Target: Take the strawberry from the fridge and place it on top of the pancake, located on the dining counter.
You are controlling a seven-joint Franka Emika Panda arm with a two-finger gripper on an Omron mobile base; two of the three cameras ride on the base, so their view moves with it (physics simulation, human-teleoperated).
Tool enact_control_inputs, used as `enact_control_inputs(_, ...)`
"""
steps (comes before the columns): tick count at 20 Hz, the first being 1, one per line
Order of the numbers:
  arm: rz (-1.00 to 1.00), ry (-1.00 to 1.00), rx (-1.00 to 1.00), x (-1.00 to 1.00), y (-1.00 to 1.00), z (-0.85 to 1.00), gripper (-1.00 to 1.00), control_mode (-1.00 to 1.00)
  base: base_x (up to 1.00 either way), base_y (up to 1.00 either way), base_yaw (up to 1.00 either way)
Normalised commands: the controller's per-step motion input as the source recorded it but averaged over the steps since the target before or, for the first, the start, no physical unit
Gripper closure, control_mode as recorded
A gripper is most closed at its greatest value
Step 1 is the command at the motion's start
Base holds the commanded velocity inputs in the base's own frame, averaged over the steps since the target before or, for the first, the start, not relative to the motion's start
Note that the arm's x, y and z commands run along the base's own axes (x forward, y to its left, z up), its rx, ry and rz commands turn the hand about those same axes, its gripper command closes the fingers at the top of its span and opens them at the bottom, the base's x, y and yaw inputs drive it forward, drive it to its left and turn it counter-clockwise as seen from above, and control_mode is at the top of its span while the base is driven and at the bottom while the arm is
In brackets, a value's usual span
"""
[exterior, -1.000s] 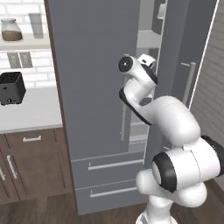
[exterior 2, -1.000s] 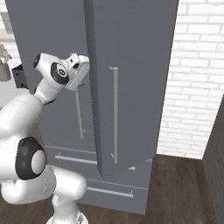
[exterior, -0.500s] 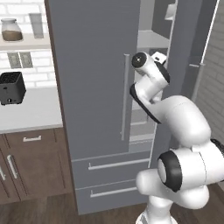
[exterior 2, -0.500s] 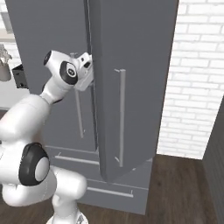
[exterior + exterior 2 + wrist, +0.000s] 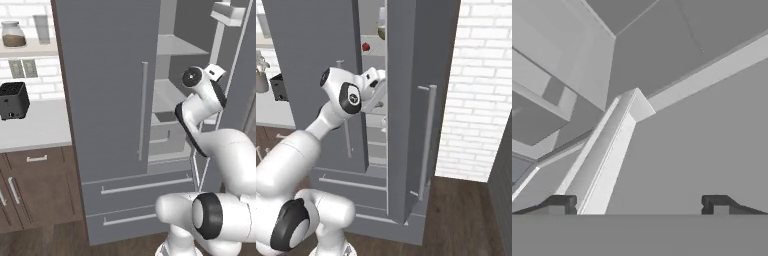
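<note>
Hand [image 5: 377, 89] of the white arm sits at the gap between the doors of the tall grey double-door fridge [image 5: 107, 95], its fingers spread wide and grasping nothing; the forearm rises steeply from the base and bends forward at the wrist, pointing at the inner side of the open right door; strawberry, the tiny bright red berry [image 5: 366, 47], lies on an upper pale shelf, above the hand and deeper inside; by my reading the reach must go up and inward.

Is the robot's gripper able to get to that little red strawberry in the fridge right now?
Probably yes: the right fridge door stands open, the strawberry sits exposed on an upper shelf, and the open, empty gripper is already at the gap.
</note>
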Motion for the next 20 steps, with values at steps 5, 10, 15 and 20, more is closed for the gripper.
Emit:
enact_control_inputs(5,-0.02,0.0,0.0,-0.13,-0.82,0.12,-1.0,-1.0,0.0,0.0,0.0)
enact_control_inputs(10,0.0,0.0,0.0,-0.05,-0.8,0.0,-1.0,-1.0,0.0,0.0,0.0)
enact_control_inputs(15,0.0,0.0,0.0,-0.02,-0.64,0.0,-1.0,-1.0,0.0,0.0,0.0)
enact_control_inputs(20,0.0,-0.03,0.0,-0.33,0.0,0.09,-1.0,-1.0,0.0,0.0,0.0)
